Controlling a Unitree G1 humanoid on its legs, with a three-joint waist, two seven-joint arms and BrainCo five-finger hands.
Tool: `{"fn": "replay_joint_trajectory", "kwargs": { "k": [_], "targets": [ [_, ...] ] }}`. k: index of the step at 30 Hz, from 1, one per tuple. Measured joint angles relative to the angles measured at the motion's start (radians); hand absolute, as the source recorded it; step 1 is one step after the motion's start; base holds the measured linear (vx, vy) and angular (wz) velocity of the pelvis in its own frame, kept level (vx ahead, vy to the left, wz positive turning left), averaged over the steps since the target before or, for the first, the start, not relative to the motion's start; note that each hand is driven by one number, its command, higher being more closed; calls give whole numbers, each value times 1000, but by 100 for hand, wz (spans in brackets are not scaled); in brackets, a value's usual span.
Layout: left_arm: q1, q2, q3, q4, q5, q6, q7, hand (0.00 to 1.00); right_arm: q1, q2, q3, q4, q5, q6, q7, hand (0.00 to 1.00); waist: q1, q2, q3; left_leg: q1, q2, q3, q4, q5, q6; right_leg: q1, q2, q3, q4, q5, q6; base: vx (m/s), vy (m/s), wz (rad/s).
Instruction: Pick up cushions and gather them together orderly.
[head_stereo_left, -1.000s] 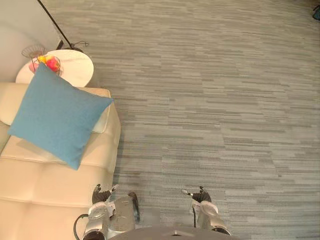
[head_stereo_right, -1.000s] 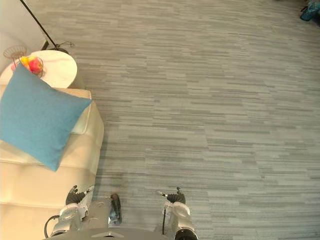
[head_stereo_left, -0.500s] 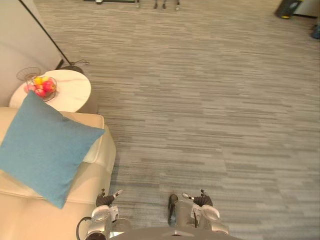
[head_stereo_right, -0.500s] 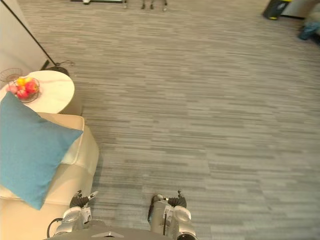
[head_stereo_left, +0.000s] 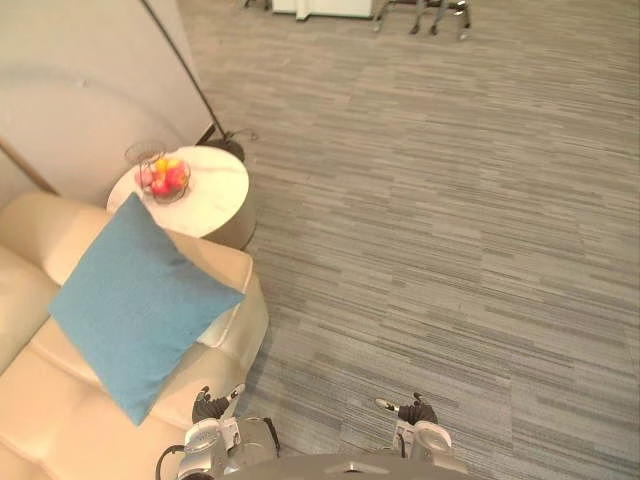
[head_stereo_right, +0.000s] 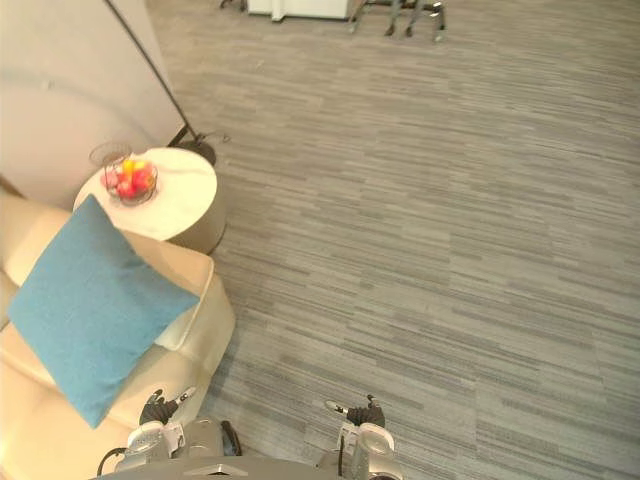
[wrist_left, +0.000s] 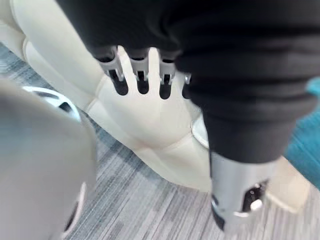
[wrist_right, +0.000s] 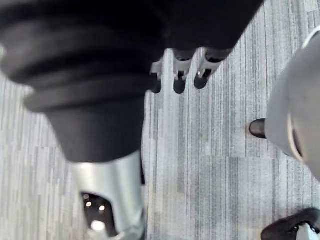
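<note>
A blue square cushion (head_stereo_left: 140, 310) leans on a cream sofa (head_stereo_left: 40, 405) at the left, one corner pointing up toward the side table. My left hand (head_stereo_left: 210, 410) hangs low beside the sofa's front corner, apart from the cushion. In the left wrist view its fingers (wrist_left: 141, 70) are straight and hold nothing, with the sofa's cream side (wrist_left: 150, 120) behind them and a strip of the blue cushion (wrist_left: 311, 145) at the edge. My right hand (head_stereo_left: 412, 412) hangs over the grey carpet, its fingers (wrist_right: 179, 75) relaxed and empty.
A round white side table (head_stereo_left: 210, 195) with a wire bowl of fruit (head_stereo_left: 165, 178) stands just beyond the sofa's arm. A floor lamp's pole (head_stereo_left: 180, 62) slants up along the wall behind it. Grey carpet (head_stereo_left: 430, 230) spreads to the right; furniture legs (head_stereo_left: 425, 14) stand far off.
The whole picture has shifted, so the camera moved; more of the wall and sofa now show. The cushion lies as before, and both hands still hang low and empty.
</note>
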Motion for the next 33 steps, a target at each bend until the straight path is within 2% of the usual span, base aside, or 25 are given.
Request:
{"fn": "replay_joint_trajectory", "kwargs": {
  "k": [1, 3, 5, 6, 7, 8, 10, 11, 12, 13, 14, 16, 17, 18, 20, 21, 22, 23, 24, 26, 27, 28, 30, 33],
  "targets": [
    [-4, 11, 0, -2, 0, 2, 1, 0, -2, 11, -17, 1, 0, 0, -2, 0, 6, -11, 6, 0, -17, 26, -23, 12, 7, 22, -11, -33, -34, 14, 9, 154, 142, 77],
    [17, 18, 0, 3, 0, 5, 1, 0, -5, 16, -25, 0, 0, 0, -3, 0, 20, -15, 5, 26, -25, 114, -36, 24, 13, 71, -23, -48, -75, 39, 13, 146, 164, 56],
    [29, 18, -2, 17, -1, 3, 2, 0, -1, 12, -26, 5, -2, -1, -2, 0, 22, -15, 0, 96, -90, 103, -118, 34, 31, 115, -53, -58, -59, 43, 12, 89, 158, 50],
    [28, 19, -7, 49, -1, 2, 0, 0, -4, 0, -19, 41, -4, -1, -1, 0, 18, -9, -7, 132, -129, 85, -202, 24, 49, 97, -79, -60, 40, 41, 15, 46, 181, 55],
    [27, 19, -17, 54, -1, 3, 0, 0, -3, -11, -19, 55, -5, -1, 0, 0, 14, -3, -11, 140, -139, 65, -221, 18, 49, 72, -95, -55, 121, 38, 19, 45, 179, 86],
    [27, 29, -54, 65, -1, 2, -1, 0, -2, -22, -19, 59, -6, -2, 2, 0, 1, -13, -7, 166, -170, 17, -241, 19, 55, -18, -169, -13, 384, 59, 24, 56, 111, 84],
    [24, 58, -83, 66, 0, 3, -2, 0, -1, -29, -14, 56, -5, -1, 3, 0, -14, -26, -6, 187, -193, -44, -228, 13, 69, -99, -201, 83, 588, 108, 25, 128, 42, 105],
    [26, 71, -86, 66, 0, 4, -1, 0, 6, -28, -3, 53, -5, -1, 3, 0, -19, -33, 3, 192, -195, -90, -212, -1, 81, -145, -176, 155, 668, 65, 26, 198, -49, 154],
    [26, 78, -83, 62, 0, 4, -1, 0, 27, -21, 5, 32, -5, -1, 6, 0, -20, -54, 0, 196, -194, -161, -194, -8, 89, -188, -115, 221, 695, 3, 32, 119, -55, 135],
    [26, 79, -81, 59, 1, 4, -1, 0, 32, -19, 5, 27, -5, -2, 7, 0, -20, -57, -1, 198, -195, -176, -194, -10, 88, -200, -99, 235, 686, -12, 30, 154, -112, 142],
    [22, 79, -76, 55, 1, 4, -1, 0, 39, -20, 4, 26, -5, -5, 10, 0, -20, -60, 1, 209, -198, -219, -196, -10, 90, -220, -55, 262, 629, -44, 21, 96, -81, 89],
    [27, 77, -75, 48, 1, 4, -1, 0, 43, -21, 3, 20, -5, -10, 12, 0, -27, -59, 1, 217, -202, -277, -197, -20, 78, -252, 7, 333, 513, -65, 18, 114, -110, 101],
    [28, 73, -66, 48, 2, 3, 0, 0, 45, -21, 2, 22, -4, -10, 12, 0, -31, -59, 1, 219, -207, -316, -196, -20, 78, -257, 44, 376, 415, -64, 14, 186, -201, 138],
    [37, 70, -49, 47, 2, 3, -1, 0, 58, -21, 2, 25, -4, -10, 12, 0, -29, -64, -1, 219, -224, -366, -194, -25, 65, -239, 81, 448, 222, -15, -25, 212, -215, 123],
    [37, 70, -34, 41, 2, 3, -1, 0, 72, -17, 1, 27, 0, -9, 12, 0, -26, -76, -5, 216, -249, -401, -187, -35, 55, -224, 70, 466, 141, 48, -56, 196, -182, 104],
    [44, 46, -22, 39, 1, 4, 1, 0, 73, -28, 0, 23, 3, -9, 12, 0, -25, -65, -10, 194, -239, -437, -143, -63, 30, -206, 63, 409, 139, 67, -37, 197, -178, 91],
    [46, 39, -18, 37, 1, 2, 1, 0, 73, -34, 0, 23, 3, -9, 12, 0, -24, -54, -16, 184, -232, -445, -135, -66, 24, -207, 63, 394, 136, 62, -39, 317, -253, 141],
    [43, 15, -1, 31, 1, 2, 1, 0, 66, -55, 0, 21, 4, -10, 12, 0, -25, -12, -12, 133, -198, -440, -76, -80, 3, -195, 60, 308, 124, 50, -41, 194, -128, 118],
    [42, 12, 1, 27, 1, 2, 1, 0, 66, -60, 0, 20, 4, -11, 12, 0, -32, -2, -8, 117, -177, -408, -55, -81, 1, -186, 57, 267, 116, 47, -42, 256, -170, 163],
    [34, 12, 7, 28, 2, 3, 1, 0, 67, -60, 1, 9, 5, -9, 10, 0, -37, 1, -3, 82, -109, -258, -36, -89, -20, -158, 48, 178, 98, 45, -45, 167, -95, 127],
    [29, 14, 13, 29, 2, 3, 1, 0, 67, -55, 0, 1, 5, -8, 10, 0, -29, -4, 3, 94, -57, -146, -45, -83, -17, -140, 45, 150, 94, 42, -49, 134, -24, 104],
    [29, 12, 15, 30, 2, 3, 1, 0, 65, -49, 0, -14, 5, -10, 9, 0, -23, -10, 13, 117, -41, -85, -60, -64, -22, -121, 37, 147, 94, 42, -49, 96, 11, 75],
    [28, 14, 15, 30, 2, 3, 1, 0, 64, -42, 0, -25, 6, -10, 10, 0, -7, -11, 6, 126, -49, -69, -59, -53, -15, -106, 30, 159, 81, 41, -47, 35, 66, 19],
    [25, 33, 14, 36, 3, 2, 1, 0, 63, 8, -6, -49, 6, -10, 11, 0, -5, -37, 0, 126, -74, -68, -96, -43, -10, -96, 26, 170, 20, 57, -27, 9, 74, -2]
  ]
}}
